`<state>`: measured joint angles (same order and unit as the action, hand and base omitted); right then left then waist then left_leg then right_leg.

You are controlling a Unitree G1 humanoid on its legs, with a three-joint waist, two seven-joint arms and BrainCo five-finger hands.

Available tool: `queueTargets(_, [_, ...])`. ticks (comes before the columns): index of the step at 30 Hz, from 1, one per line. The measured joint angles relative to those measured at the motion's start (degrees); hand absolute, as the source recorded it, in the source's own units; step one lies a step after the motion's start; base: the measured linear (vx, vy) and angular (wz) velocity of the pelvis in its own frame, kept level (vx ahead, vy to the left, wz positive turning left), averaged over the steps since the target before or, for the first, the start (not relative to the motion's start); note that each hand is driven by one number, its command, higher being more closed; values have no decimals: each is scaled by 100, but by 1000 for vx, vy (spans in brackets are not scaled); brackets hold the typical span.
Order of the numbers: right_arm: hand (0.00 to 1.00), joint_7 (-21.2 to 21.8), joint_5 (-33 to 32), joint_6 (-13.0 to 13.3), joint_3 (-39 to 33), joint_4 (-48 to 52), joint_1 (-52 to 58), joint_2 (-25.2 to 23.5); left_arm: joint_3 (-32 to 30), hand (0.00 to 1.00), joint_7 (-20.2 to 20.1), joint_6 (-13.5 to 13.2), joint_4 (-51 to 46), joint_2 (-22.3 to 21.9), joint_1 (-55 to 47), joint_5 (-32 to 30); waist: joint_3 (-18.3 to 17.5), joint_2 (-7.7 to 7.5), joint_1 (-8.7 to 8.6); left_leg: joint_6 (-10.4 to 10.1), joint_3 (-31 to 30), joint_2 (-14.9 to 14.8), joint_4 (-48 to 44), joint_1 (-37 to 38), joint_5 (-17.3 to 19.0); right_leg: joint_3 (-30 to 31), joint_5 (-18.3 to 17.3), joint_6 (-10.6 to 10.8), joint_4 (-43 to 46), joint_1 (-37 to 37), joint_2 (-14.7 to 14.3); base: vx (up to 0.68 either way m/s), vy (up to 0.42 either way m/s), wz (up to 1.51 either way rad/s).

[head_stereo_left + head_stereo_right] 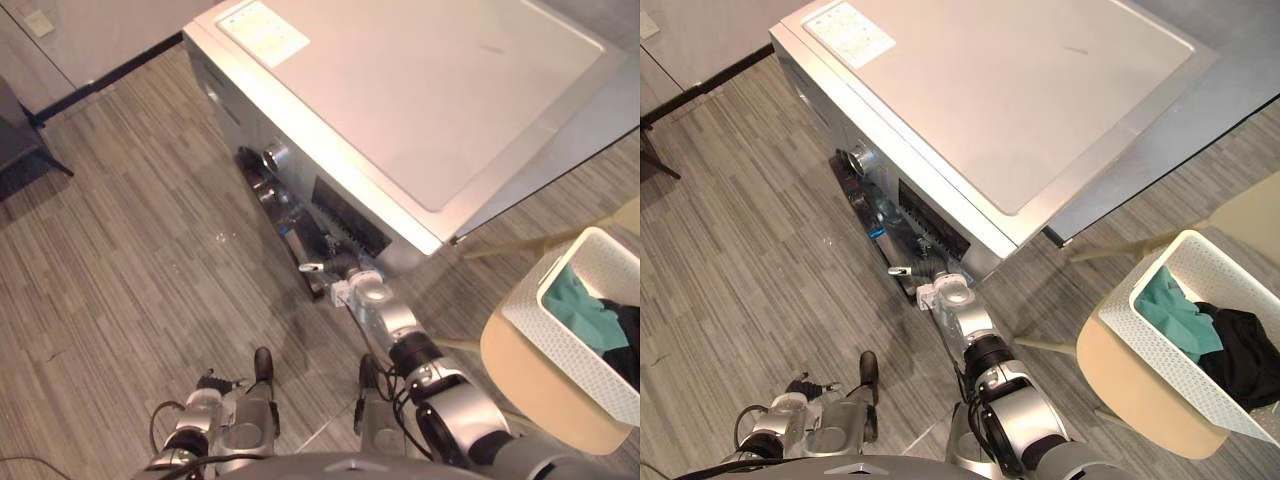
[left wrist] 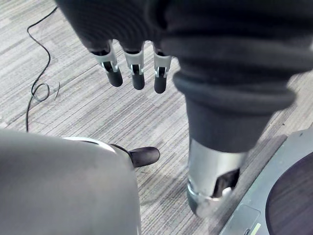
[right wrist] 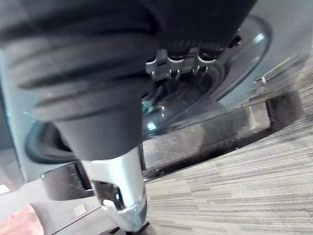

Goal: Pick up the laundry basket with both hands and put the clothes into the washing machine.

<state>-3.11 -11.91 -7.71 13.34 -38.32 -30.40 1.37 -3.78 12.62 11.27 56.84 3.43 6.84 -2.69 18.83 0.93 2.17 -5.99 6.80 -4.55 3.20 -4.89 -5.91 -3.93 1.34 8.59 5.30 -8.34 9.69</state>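
Note:
The silver washing machine (image 1: pixel 400 90) stands ahead, seen from above. Its door (image 1: pixel 285 225) hangs open off the front. My right hand (image 1: pixel 340 268) reaches to the door's outer end. In the right wrist view its fingers (image 3: pixel 173 63) reach straight behind the door's rim by the round glass, tips hidden. The white laundry basket (image 1: pixel 590 335) sits off to the right on a beige stool (image 1: pixel 530 385), holding a teal cloth (image 1: pixel 580 305) and a black garment (image 1: pixel 1240 350). My left hand (image 2: pixel 134 73) hangs low at my left side over the floor, fingers straight and holding nothing.
Grey wood-look floor (image 1: pixel 130 260) stretches left of the machine. A dark piece of furniture (image 1: pixel 20 140) stands at the far left by the wall. The stool's pale legs (image 1: pixel 510 245) reach toward the machine's right corner.

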Motion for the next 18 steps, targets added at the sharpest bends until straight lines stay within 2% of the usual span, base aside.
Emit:
queueTargets(8, [0,-64,-4,6,813,-316,-5,-146,449,0,180,-14,-2,-28,158,134,187,55,-59,-11,-165,-10,-6,-108,-45,-177,-1,-1,3,-2,2,-10,0,9])
queueTargets(11, [0,-50,-29,23,1623,-318,-28,-141,643,0,208,-27,-2,-25,165,138,192,58,-43,-16,-327,-22,-55,-230,-61,-321,-17,-22,13,3,4,-17,-1,25])
queueTargets(14, [0,307,-80,1,2770,-316,-185,-172,801,0,208,-65,-2,-41,234,136,199,68,44,-33,-553,-33,-134,-346,-70,-526,-77,-37,77,39,2,-14,-11,36])
queueTargets(16, [0,695,-243,0,3524,-304,-173,-551,886,0,208,-72,-4,-65,329,128,231,73,219,-60,-815,-43,-205,-446,-86,-763,-214,-65,241,65,4,-11,-25,53])
queueTargets(18, [0,840,-688,2,4012,-134,-99,-923,910,0,208,-104,-4,-75,398,124,261,77,366,-83,-1019,-47,-202,-464,-100,-972,-346,-83,377,137,13,3,-44,63])
